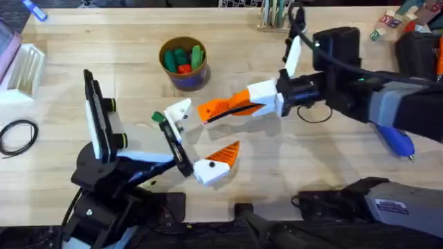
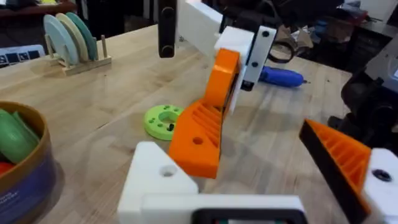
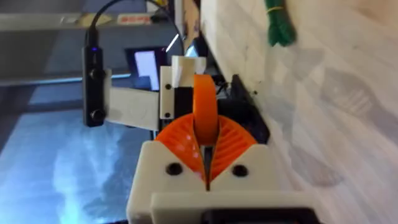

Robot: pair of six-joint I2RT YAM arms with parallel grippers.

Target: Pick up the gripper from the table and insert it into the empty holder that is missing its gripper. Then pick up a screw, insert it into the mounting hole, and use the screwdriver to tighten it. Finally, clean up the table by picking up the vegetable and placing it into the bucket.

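**Orange finger poised at the empty mount**

The left hand (image 1: 197, 155) stands wide open, its holder (image 1: 178, 111) bare, its other white block carrying an orange wedge (image 1: 225, 153), gripping nothing; beyond it the bucket (image 1: 184, 63) already holds vegetables; the right hand (image 1: 225, 108) is closed tight on the gripper (image 2: 199, 134), held just beside the holder; a slight tilt could jam the insertion or let the piece slip onto the table (image 1: 291, 166).

Black arms (image 1: 387, 104), white-orange pincers (image 1: 228, 107)
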